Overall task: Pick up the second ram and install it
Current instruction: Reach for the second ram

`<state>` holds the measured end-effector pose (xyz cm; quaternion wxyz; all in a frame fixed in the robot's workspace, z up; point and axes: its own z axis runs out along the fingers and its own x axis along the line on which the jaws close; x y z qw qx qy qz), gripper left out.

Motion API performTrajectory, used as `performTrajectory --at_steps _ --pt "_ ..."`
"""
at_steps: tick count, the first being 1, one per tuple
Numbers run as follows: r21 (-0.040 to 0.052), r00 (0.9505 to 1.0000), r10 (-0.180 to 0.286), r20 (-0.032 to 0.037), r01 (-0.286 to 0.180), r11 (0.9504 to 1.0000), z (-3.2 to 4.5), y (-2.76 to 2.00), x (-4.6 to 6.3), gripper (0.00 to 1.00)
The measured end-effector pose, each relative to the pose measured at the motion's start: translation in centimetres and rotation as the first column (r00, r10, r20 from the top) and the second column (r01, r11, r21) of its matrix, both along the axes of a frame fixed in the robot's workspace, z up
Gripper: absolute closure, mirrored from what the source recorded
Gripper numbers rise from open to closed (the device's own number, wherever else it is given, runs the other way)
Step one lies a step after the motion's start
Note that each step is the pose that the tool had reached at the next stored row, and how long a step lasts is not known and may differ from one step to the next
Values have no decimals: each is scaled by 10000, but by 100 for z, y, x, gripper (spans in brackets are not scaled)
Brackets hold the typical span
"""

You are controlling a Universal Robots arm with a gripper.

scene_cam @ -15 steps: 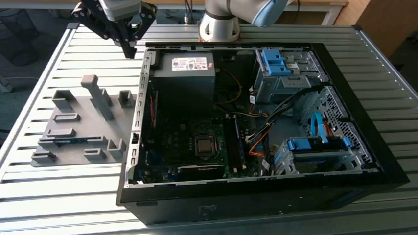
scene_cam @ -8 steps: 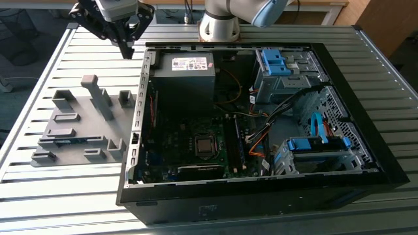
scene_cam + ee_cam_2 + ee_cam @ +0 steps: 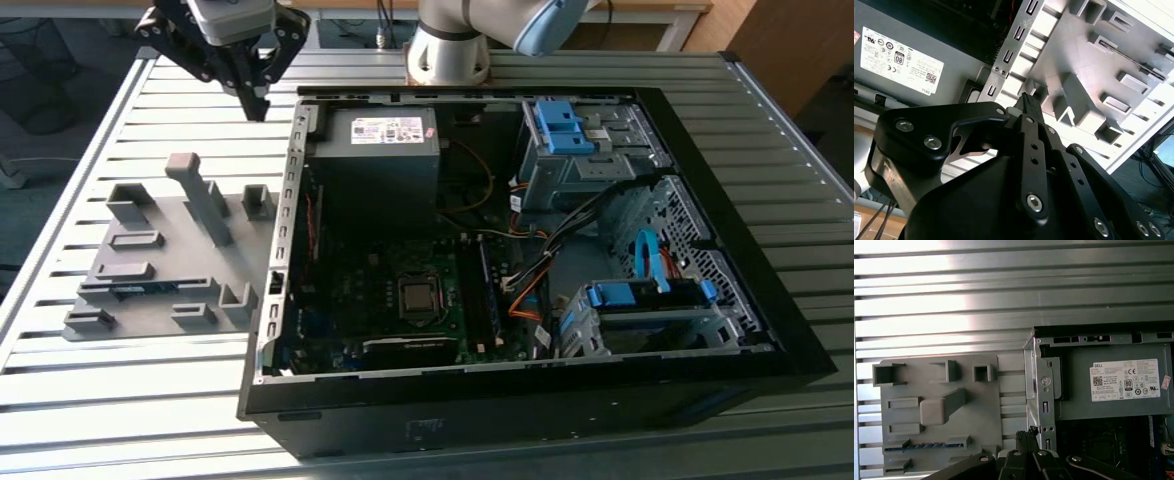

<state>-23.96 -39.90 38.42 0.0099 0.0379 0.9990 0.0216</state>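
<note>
Hovers above the ribbed metal surface (image 3: 80,400), black tool (image 3: 254,108) pressed together on nothing — well apart from the long thin blue-green second ram (image 3: 929,445), slotted edge-up in the grey plastic holder (image 3: 167,220) toward the exterior view's lower left, long axis left-to-right there.

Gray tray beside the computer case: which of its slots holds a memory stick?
The long slot near the tray's end closest to the exterior camera: a blue-green memory stick lies in it, while the other slots show only gray.

The second ram (image 3: 929,445), a thin blue-green stick, is held edge-up in a slot near the gray holder's (image 3: 979,405) end edge.
</note>
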Motion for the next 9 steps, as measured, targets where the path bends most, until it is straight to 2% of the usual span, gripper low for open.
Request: performTrajectory --at_steps 9 --pt "0 10000 0 -23 0 10000 -14 0 -86 89"
